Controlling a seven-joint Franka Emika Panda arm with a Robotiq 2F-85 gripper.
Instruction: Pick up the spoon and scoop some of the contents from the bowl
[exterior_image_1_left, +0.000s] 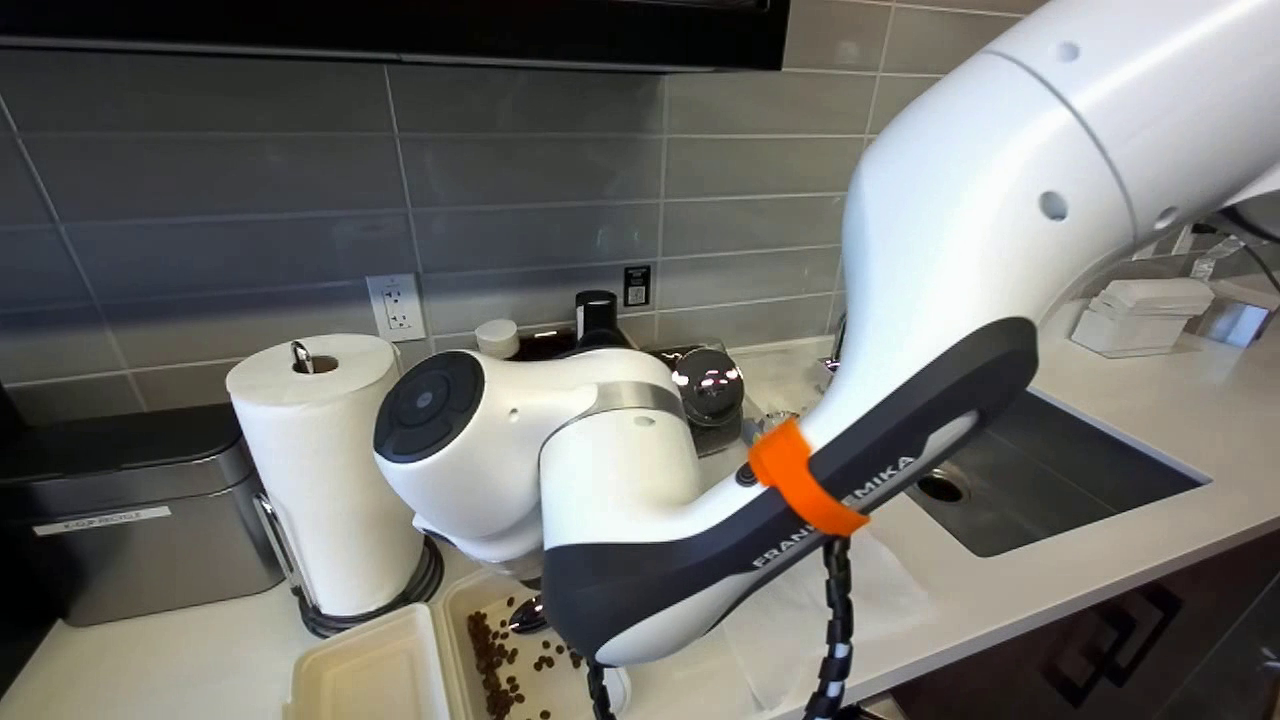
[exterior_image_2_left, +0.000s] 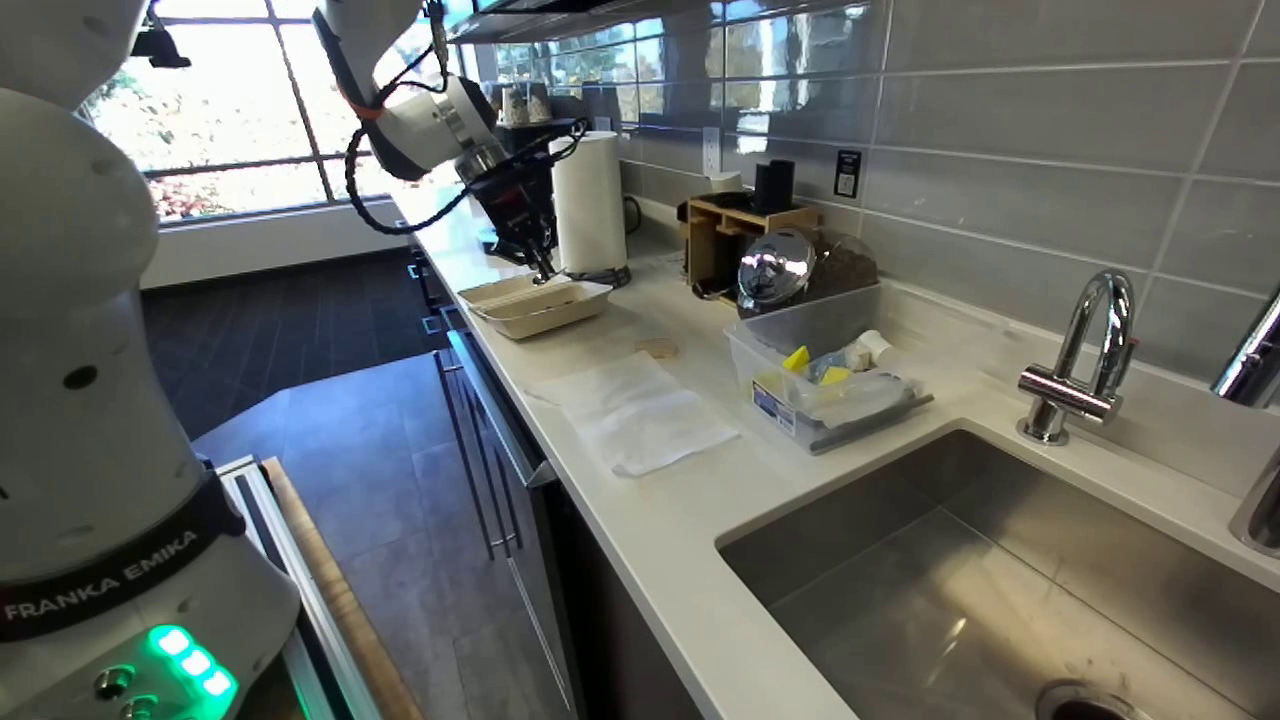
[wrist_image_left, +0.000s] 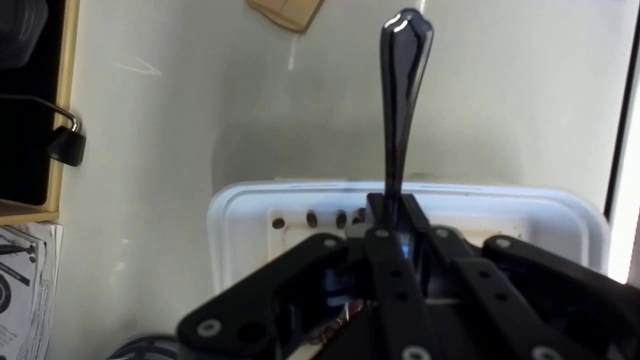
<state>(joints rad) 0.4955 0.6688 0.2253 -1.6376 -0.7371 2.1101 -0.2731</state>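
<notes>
The white rectangular bowl (exterior_image_1_left: 560, 690) lies on the counter, joined to an open lid half (exterior_image_1_left: 375, 665) beside it; it also shows in an exterior view (exterior_image_2_left: 540, 318) and the wrist view (wrist_image_left: 310, 188). Dark-brown contents (exterior_image_1_left: 490, 655) gather along one side, with several bits in the wrist view (wrist_image_left: 312, 219). My gripper (wrist_image_left: 394, 210) is shut on the silver spoon (wrist_image_left: 400, 90), whose handle sticks out past the fingertips. The spoon's shiny bowl end (exterior_image_1_left: 528, 615) is over or in the dish; whether it touches the bits cannot be told. The gripper (exterior_image_2_left: 543, 270) also shows above the dish.
A paper towel roll (exterior_image_1_left: 325, 490) stands close beside the dish, also seen in an exterior view (exterior_image_2_left: 588, 200). A grey bin (exterior_image_1_left: 160, 530) stands beyond it. White paper (exterior_image_2_left: 650, 410), a tan piece (exterior_image_2_left: 655, 347), a see-through tub (exterior_image_2_left: 765, 385) and the sink (exterior_image_2_left: 860, 560) lie along the counter.
</notes>
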